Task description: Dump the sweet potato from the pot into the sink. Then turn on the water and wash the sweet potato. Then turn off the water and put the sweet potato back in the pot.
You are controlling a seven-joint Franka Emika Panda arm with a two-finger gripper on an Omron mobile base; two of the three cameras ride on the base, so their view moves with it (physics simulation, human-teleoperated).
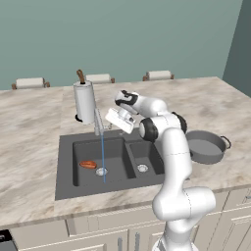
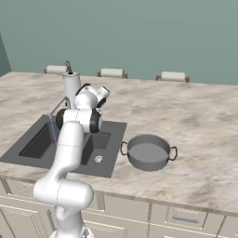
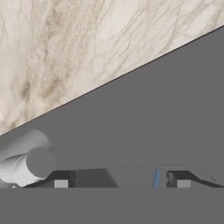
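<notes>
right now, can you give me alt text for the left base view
A thin blue stream of water falls from the faucet into the left basin of the dark sink, where a sweet potato lies. The white arm reaches to the faucet; the empty pot sits right of the sink.

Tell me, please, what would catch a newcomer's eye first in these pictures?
Probably the white arm reaching over the dark sink, its pincer by the faucet, where a thin blue stream of water falls into the left basin. The orange sweet potato lies on that basin's floor beside the drain. On the marble counter to the right stands the empty grey pot.
</notes>
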